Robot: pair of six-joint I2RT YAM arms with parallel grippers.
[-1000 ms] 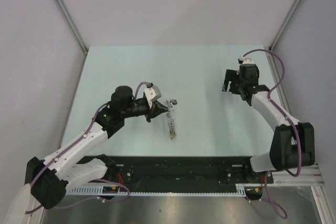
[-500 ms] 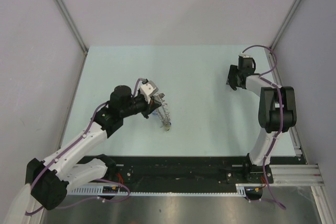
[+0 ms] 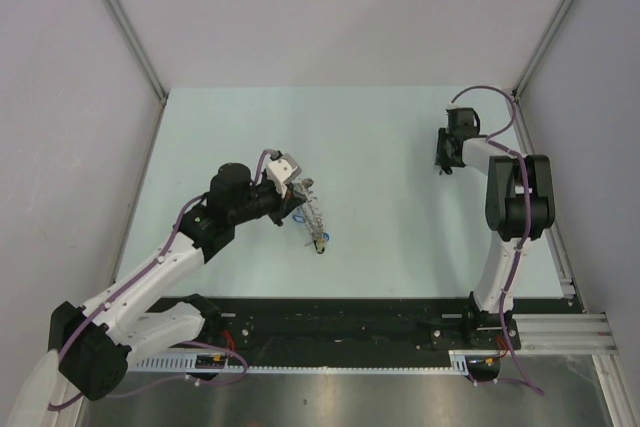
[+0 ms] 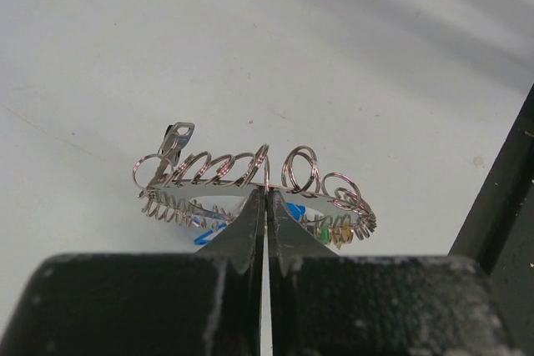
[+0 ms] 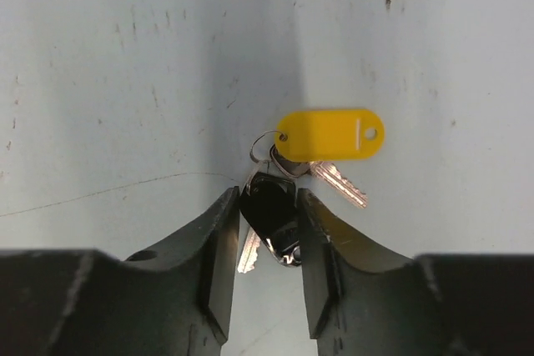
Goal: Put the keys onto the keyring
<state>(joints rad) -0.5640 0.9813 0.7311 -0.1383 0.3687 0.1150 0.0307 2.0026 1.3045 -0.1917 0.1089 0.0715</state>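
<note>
My left gripper (image 3: pixel 300 205) (image 4: pixel 267 193) is shut on the keyring (image 3: pixel 315 225) (image 4: pixel 192 193). The keyring is a band strung with silver wire loops and small blue, green and yellow tags, held edge-on well above the table. The keys lie at the back right, under my right gripper (image 3: pixel 443 159) (image 5: pixel 269 198). One key carries a yellow tag (image 5: pixel 328 134), the other a black tag (image 5: pixel 271 210), and both hang on a small split ring. The right fingers are closing around the black tag. In the top view the gripper hides the keys.
The pale table (image 3: pixel 380 137) is walled on three sides. A black rail (image 3: pixel 350 322) runs along the near edge, by the arm bases. A dark edge (image 4: pixel 501 223) shows at the right of the left wrist view.
The right gripper has come down to the table and its jaws have narrowed around the black tag. The left gripper has turned and shifted slightly, carrying the keyring with it.
</note>
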